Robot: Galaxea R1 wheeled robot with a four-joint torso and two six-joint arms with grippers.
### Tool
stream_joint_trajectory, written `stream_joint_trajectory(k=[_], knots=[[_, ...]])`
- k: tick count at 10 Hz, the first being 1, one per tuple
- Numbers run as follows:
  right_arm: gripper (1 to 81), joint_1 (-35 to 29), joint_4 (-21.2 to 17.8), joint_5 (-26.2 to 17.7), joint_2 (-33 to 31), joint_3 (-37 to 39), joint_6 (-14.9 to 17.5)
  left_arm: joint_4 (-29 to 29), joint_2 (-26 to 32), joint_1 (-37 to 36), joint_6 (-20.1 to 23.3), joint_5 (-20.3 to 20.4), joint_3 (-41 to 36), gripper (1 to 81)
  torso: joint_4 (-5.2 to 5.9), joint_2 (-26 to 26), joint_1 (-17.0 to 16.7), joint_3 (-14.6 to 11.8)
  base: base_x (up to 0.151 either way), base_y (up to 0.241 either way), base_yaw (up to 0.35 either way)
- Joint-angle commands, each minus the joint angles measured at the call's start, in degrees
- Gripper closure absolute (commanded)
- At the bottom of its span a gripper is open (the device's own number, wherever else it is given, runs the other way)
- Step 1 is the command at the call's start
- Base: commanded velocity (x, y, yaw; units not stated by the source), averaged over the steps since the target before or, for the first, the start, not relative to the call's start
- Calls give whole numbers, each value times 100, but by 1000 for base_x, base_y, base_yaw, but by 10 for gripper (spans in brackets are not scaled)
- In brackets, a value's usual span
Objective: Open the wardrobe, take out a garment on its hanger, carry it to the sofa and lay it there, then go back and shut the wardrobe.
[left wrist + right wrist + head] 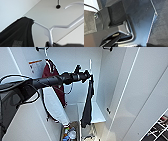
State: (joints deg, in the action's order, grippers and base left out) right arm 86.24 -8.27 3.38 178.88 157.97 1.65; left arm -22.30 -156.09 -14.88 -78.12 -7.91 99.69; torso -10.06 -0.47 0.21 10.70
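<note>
Left claw (88, 74), at the end of the dark jointed arm reaching in from nine o'clock, is clamped on the hanger (55, 26), a thin, smooth white piece with a curved hook. The jacket (87, 107), limp black fabric with a fine weave, hangs straight down from the claw toward six o'clock, one shoulder draped over the hanger's arm. Around it stands the open wardrobe (112, 79), with flat white panels. At nine o'clock of the jacket hangs a dark red garment (53, 84) over pale cloth. Right claw: state cannot be told from the right wrist view.
</note>
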Motion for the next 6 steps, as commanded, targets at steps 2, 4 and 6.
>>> stream_joint_trajectory(k=[2, 4, 6], knots=[[10, -119, -26, -382, 45, -30, 11, -108, -2, -1187, 16, 167, -117, 811, 0, -2, 0, 0, -150, 0, 0], [10, -119, -26, -382, 45, -39, 11, -117, 7, -1179, 16, 158, -178, 811, 0, -2, 0, 0, -149, 0, 0], [10, -128, -26, -382, 45, -39, 11, -117, -2, -1170, 16, 167, -187, 811, 0, 0, 2, 0, -149, 0, 0]])
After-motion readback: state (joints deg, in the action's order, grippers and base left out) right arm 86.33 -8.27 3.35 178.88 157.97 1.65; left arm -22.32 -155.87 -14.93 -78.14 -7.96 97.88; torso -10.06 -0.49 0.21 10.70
